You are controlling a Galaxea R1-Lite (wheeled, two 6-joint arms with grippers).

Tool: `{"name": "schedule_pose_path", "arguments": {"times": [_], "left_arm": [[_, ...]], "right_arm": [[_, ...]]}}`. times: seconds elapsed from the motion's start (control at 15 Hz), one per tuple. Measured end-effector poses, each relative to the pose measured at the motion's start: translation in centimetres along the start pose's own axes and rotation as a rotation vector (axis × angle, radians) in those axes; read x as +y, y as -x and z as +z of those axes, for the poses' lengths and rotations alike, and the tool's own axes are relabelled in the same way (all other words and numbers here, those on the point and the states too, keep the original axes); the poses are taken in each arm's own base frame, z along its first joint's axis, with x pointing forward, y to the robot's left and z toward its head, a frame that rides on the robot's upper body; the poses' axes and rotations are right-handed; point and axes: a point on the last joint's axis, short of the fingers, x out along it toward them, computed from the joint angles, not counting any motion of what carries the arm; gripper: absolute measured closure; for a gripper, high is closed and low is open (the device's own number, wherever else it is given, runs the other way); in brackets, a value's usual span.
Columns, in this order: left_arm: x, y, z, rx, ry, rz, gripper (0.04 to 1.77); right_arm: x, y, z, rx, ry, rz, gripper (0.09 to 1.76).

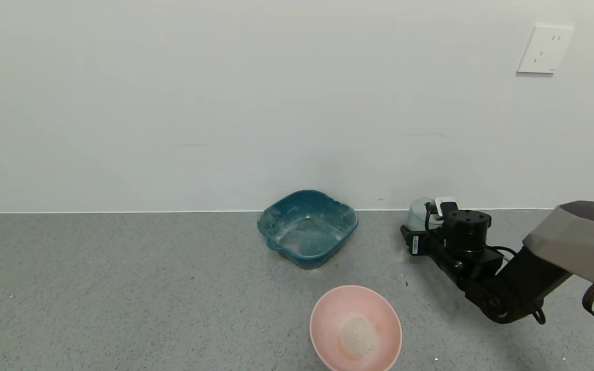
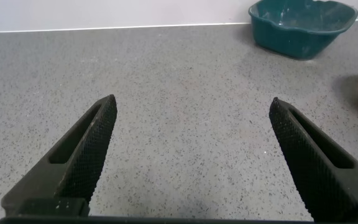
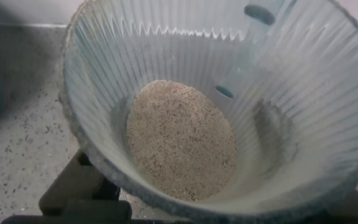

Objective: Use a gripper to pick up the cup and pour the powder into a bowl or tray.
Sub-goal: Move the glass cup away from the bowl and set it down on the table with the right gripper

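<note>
The pale ribbed cup [image 1: 418, 212] is just above the counter at the back right by the wall, between the fingers of my right gripper [image 1: 427, 222], which is shut on it. The right wrist view looks down into the cup [image 3: 303, 93], and beige powder [image 3: 180, 140] lies in its bottom. One black finger [image 3: 73, 186] shows beside the cup's base. The pink bowl [image 1: 328, 314] sits at the front centre with a small heap of powder [image 1: 358, 336] in it. My left gripper [image 2: 191, 118] is open and empty over bare counter, out of the head view.
A dark teal basin [image 1: 307, 226] with white residue stands near the wall, left of the cup; it also shows in the left wrist view [image 2: 303, 28]. The wall runs right behind the cup. A wall socket [image 1: 544, 49] is high on the right.
</note>
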Motion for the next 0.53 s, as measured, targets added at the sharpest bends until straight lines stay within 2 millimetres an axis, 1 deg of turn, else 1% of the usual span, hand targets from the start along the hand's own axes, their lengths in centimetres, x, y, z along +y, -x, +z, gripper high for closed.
{"name": "schedule_pose_path", "arguments": {"times": [0.27,0.53], "left_arm": [[0.0,0.0,0.0,0.0,0.0,-0.001,0.05],[0.0,0.0,0.0,0.0,0.0,0.0,0.05]], "right_arm": [[0.3,-0.5,-1.2,0.025,0.008,0.004,0.5],[0.4,-0.7,-1.7,0.034,0.01,0.004,0.5]]}}
